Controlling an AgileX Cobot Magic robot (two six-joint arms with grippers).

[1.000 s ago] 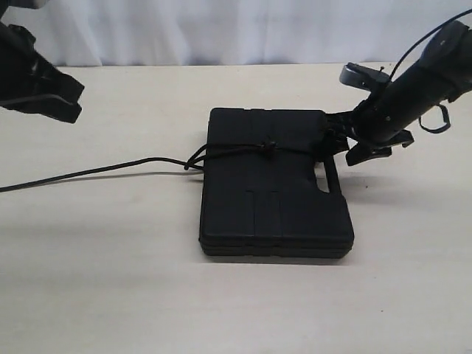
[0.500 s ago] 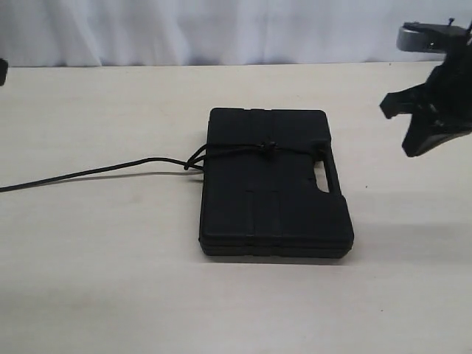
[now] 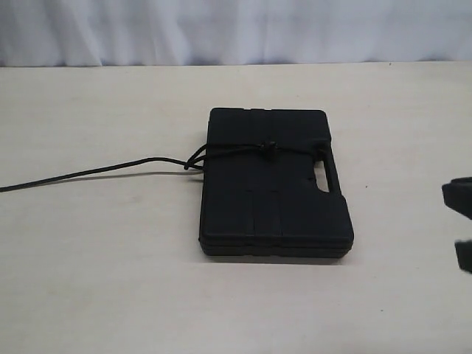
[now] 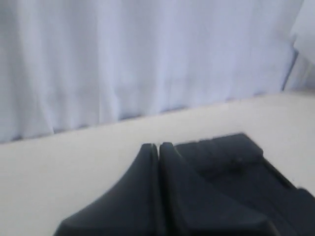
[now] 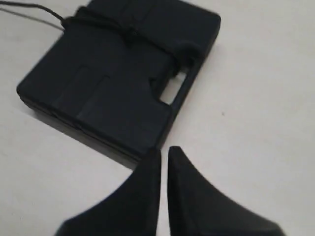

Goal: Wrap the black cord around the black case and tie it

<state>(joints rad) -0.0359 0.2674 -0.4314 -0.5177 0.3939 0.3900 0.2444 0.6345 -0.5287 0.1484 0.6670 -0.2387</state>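
Observation:
The black case [image 3: 276, 188] lies flat in the middle of the table. The black cord [image 3: 243, 151] runs across its top to a small knot [image 3: 270, 147], and its tail [image 3: 88, 173] trails off to the left edge. In the right wrist view the case [image 5: 113, 83], the cord [image 5: 106, 22] and the handle slot [image 5: 172, 92] show beyond my right gripper [image 5: 164, 150], which is shut, empty and clear of the case. My left gripper [image 4: 158, 146] is shut and empty, with the blurred case [image 4: 236, 157] beyond it. It is out of the exterior view.
A pale curtain [image 3: 236, 29] hangs behind the table's far edge. Dark parts of the right arm [image 3: 461, 199] show at the right edge of the exterior view, away from the case.
My right gripper left the case's handle side, swung out to the right edge and shut. The left arm went out of the exterior view. Case and cord stayed put.

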